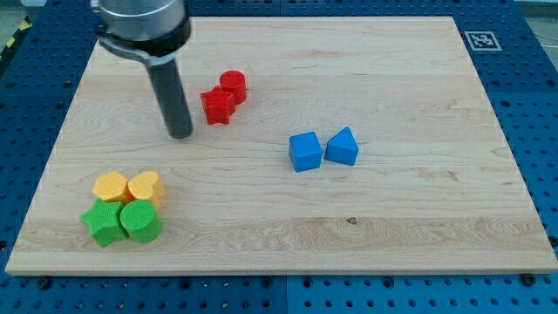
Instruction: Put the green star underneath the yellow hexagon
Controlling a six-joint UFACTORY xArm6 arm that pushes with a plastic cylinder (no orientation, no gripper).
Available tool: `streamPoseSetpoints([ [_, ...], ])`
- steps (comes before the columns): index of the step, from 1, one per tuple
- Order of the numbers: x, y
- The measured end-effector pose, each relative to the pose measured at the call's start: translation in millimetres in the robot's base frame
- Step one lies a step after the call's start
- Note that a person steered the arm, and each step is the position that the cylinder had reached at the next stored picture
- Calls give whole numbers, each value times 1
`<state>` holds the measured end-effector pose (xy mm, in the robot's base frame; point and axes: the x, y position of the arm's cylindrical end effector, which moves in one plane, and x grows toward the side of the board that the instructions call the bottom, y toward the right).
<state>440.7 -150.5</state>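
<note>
Camera view: tool tip (pixel 180 135) resting on the tabletop (pixel 418 218) toward the top-left corner, just left of the red star (pixel 217 106) and red cylinder (pixel 234 86). No jaws to open, nothing held, touching no block. Green star (pixel 103 224) near the bottom-left corner, directly below the yellow hexagon (pixel 111 186), beside a green cylinder (pixel 140 221) and yellow heart (pixel 146 187). Two blue blocks (pixel 305 151) near the centre. Placement seemingly done already; at most a slight nudge, or simply keeping clear.
</note>
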Motion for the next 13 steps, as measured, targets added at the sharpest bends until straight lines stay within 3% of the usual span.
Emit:
streamPoseSetpoints([
  [3, 31, -47],
  [10, 35, -49],
  [13, 60, -55],
])
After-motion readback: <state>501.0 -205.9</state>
